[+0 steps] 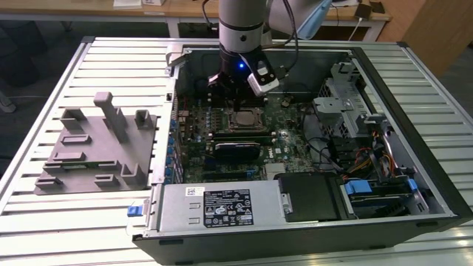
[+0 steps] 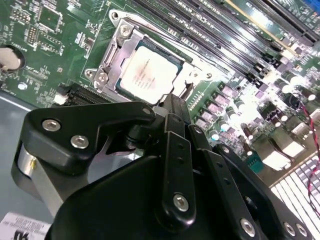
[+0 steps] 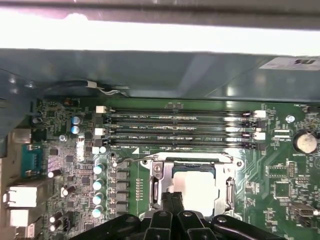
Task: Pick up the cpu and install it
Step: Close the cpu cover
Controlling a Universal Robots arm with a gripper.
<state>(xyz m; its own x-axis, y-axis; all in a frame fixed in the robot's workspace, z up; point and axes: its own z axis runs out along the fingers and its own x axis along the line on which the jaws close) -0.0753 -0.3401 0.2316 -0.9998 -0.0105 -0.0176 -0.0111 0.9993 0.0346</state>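
The cpu [image 1: 244, 119] is sitting flat inside the socket frame [image 3: 193, 162] on the motherboard [image 1: 296, 152], within the open computer case [image 1: 436, 172]. The arm [image 1: 240, 27] is hanging right over it. Its jaws are pressed together, pinching nothing, with their tips just beside the chip's edge. A grey block [image 1: 88, 155] is lying on the slatted surface [image 1: 111, 55], at the exterior view's left of the case.

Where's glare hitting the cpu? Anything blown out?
Second wrist view: glare washes the cpu top pale, motherboard partly overexposed. First wrist view: cpu washed out too, blown-out white band beyond the case wall. Exterior view: even light, cpu not washed out.
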